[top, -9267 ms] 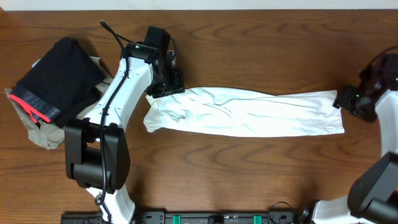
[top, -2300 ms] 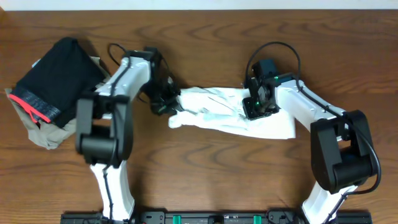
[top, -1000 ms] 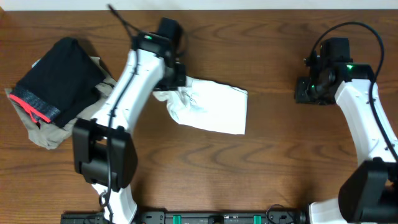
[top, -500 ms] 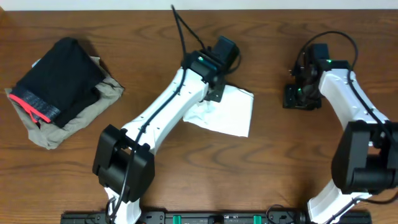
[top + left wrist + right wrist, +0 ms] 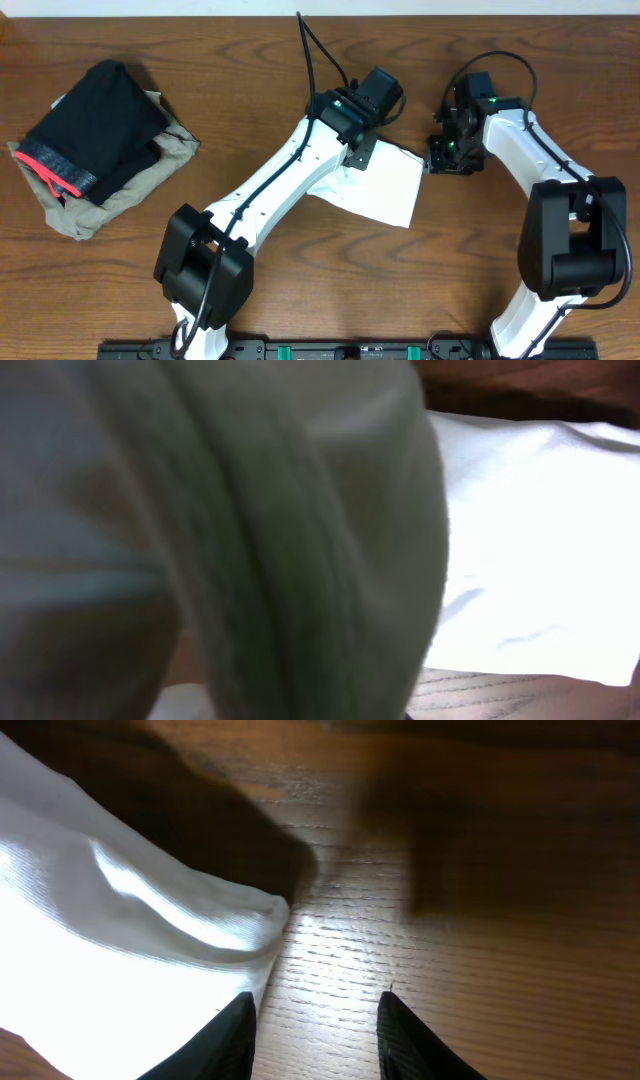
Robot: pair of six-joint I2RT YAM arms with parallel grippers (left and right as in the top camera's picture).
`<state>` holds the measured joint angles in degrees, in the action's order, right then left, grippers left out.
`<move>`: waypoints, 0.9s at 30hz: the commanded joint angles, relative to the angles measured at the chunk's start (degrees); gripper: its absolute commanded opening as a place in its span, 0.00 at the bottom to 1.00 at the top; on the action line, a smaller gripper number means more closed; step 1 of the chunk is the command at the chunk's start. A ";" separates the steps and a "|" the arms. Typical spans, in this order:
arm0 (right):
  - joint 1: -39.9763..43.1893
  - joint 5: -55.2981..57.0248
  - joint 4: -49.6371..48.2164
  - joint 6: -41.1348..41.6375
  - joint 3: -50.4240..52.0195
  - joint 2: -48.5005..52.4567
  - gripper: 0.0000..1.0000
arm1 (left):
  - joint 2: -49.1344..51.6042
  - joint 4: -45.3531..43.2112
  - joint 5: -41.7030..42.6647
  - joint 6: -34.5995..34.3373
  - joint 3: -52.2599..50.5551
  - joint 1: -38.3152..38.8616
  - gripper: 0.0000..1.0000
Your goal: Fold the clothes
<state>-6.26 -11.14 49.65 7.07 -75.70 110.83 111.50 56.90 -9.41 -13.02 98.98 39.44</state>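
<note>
At the middle of the table (image 5: 260, 290), the white T-shirt (image 5: 385, 192) is seen partly held up by the left gripper, well apart from the black garment (image 5: 95, 120) at far left. The left gripper (image 5: 362, 152) is set over the shirt's far-left corner; its grip cannot be seen in the blurred wrist view. The right gripper (image 5: 315, 1025), fingers apart and empty, is poised just beside the right edge. All layers are best pinched together, low to the wood, before any further lift.
</note>
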 commanded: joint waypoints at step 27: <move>-3.58 -0.92 -2.69 3.65 0.02 6.51 0.38 | -1.77 -0.26 7.26 1.68 0.24 7.45 0.28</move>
<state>-9.23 -11.03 47.11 9.65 -75.81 115.46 111.50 56.66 -4.54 -12.51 98.98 45.04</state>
